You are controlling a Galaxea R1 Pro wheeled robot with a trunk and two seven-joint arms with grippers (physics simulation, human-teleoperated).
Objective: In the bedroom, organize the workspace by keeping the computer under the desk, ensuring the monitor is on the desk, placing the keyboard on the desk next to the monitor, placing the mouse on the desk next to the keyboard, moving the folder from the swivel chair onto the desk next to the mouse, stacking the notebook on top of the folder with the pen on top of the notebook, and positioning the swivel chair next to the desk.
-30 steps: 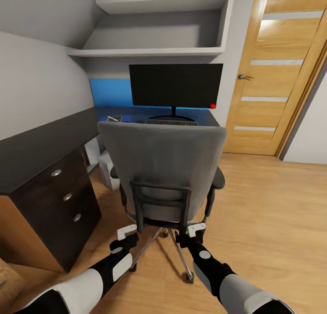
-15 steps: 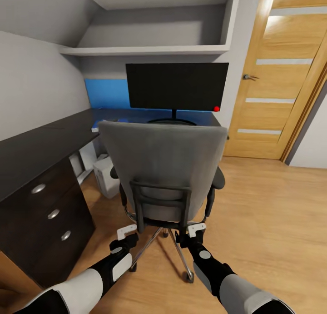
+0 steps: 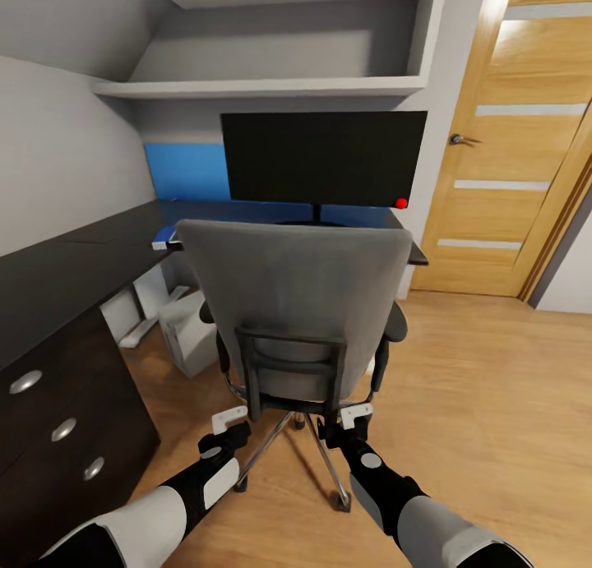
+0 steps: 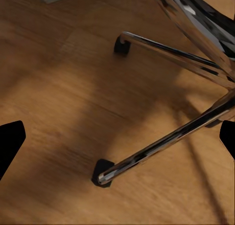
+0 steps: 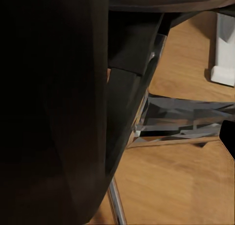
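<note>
since the earlier frame the whole head view shifts: the counter's (image 3: 74, 264) drawer pedestal (image 3: 57, 428) slides further off to the left of the swivel chair (image 3: 296, 297), and the monitor (image 3: 323, 157) looms larger, while the chair and both arms keep their place in the view.

left of the chair, the black counter runs along the wall to the corner. a blue folder (image 3: 164, 241) lies on it near the chair's back. the light grey computer (image 3: 187, 331) stands on the floor under the counter, just left of the chair. the left gripper (image 3: 228, 421) sits low behind the chair's chrome base; its wrist view shows the dark fingers (image 4: 11, 142) well apart over two chrome legs. the monitor stands on the counter beyond the chair. the right gripper (image 3: 355, 413) sits at the chair's lower right frame; i cannot tell its fingers' state. right of the chair is a wooden door (image 3: 510, 140).
</note>
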